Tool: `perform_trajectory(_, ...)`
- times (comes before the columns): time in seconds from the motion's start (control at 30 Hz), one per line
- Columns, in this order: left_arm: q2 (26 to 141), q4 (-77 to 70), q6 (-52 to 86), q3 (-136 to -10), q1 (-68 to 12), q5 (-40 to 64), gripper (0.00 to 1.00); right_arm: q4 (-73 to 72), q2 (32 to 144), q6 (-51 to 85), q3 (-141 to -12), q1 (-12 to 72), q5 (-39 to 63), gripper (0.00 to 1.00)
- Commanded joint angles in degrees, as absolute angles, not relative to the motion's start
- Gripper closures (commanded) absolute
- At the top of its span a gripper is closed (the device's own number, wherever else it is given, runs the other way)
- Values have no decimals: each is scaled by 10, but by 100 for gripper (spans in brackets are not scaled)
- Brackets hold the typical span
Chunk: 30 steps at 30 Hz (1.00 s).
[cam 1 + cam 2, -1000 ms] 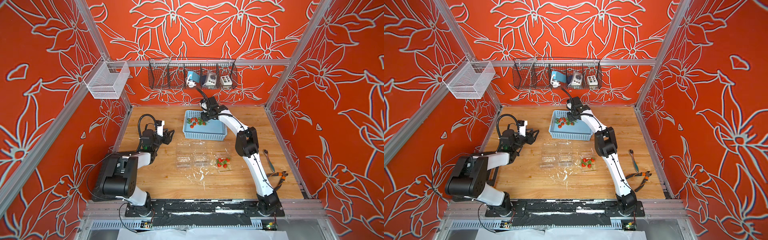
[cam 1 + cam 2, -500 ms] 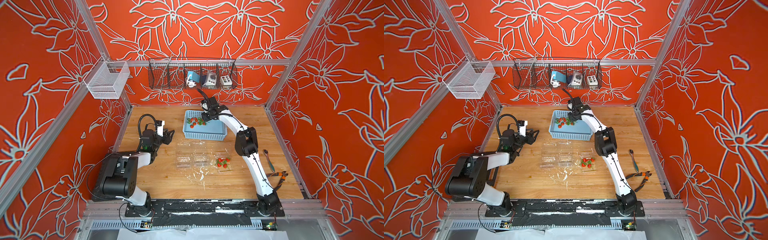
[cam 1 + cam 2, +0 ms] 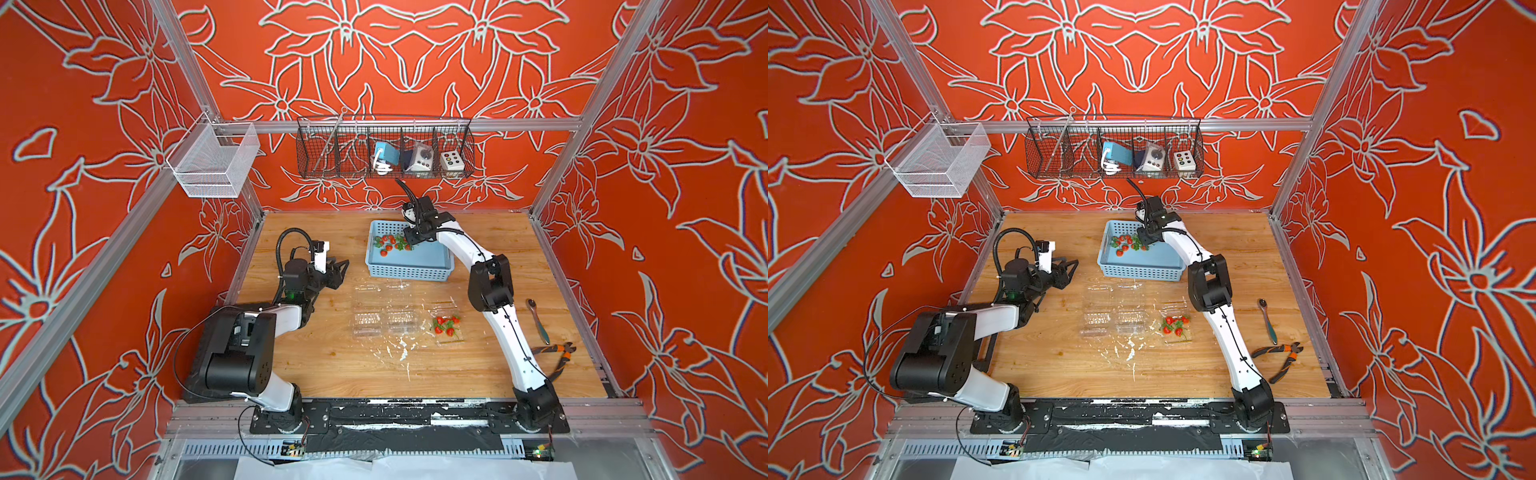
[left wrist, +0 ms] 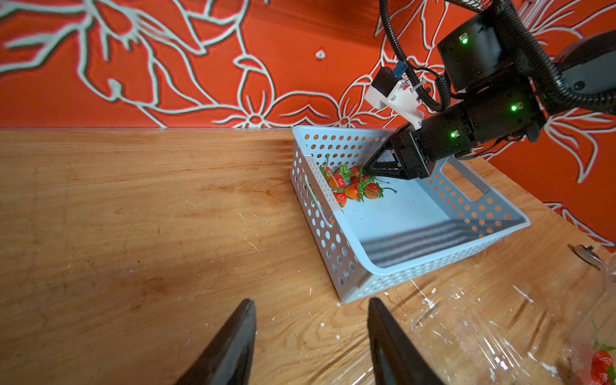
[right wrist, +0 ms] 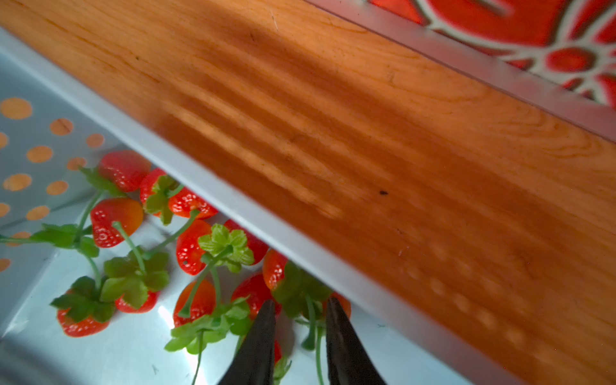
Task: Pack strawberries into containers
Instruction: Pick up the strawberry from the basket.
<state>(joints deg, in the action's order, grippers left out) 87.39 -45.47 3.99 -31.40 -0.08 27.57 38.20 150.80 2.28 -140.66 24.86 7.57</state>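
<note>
Several strawberries (image 3: 390,243) (image 5: 186,246) lie in the far left corner of the light blue perforated basket (image 3: 409,270). My right gripper (image 5: 300,300) (image 3: 409,241) reaches down among them, open by a narrow gap, with a green stem (image 5: 311,320) between its fingers and a berry right at the tips. Three clear containers lie open in mid-table: two empty ones (image 3: 368,324) (image 3: 402,322), and a right one (image 3: 446,336) holding several strawberries (image 3: 446,326). My left gripper (image 4: 310,300) (image 3: 343,270) hovers low over bare wood left of the basket, open and empty.
A spoon (image 3: 538,320) and orange-handled pliers (image 3: 559,357) lie by the table's right edge. A black wire basket (image 3: 384,147) with small devices hangs on the back wall, a white mesh basket (image 3: 214,160) on the left post. White crumbs dot the wood near the containers.
The right gripper's jaws have narrowed around the stem in the basket. The left arm has not moved.
</note>
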Motion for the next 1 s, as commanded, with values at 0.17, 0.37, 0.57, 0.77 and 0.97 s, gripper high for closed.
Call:
perform_trajectory(0.17,872,-457,32,-323,-4,281,47,374,1522,26,-1434,237,80,78)
perform_trajectory(0.37,873,-457,32,-323,-4,281,46,374,1527,30,-1441,236,90,83)
perform_trajectory(0.57,871,-457,32,-323,-4,281,46,374,1525,37,-1442,235,115,96)
perform_trajectory(0.77,871,-457,33,-323,-4,281,47,365,1499,38,-1415,234,129,100)
perform_trajectory(0.97,871,-457,33,-322,-4,281,47,341,1440,36,-1343,234,136,100)
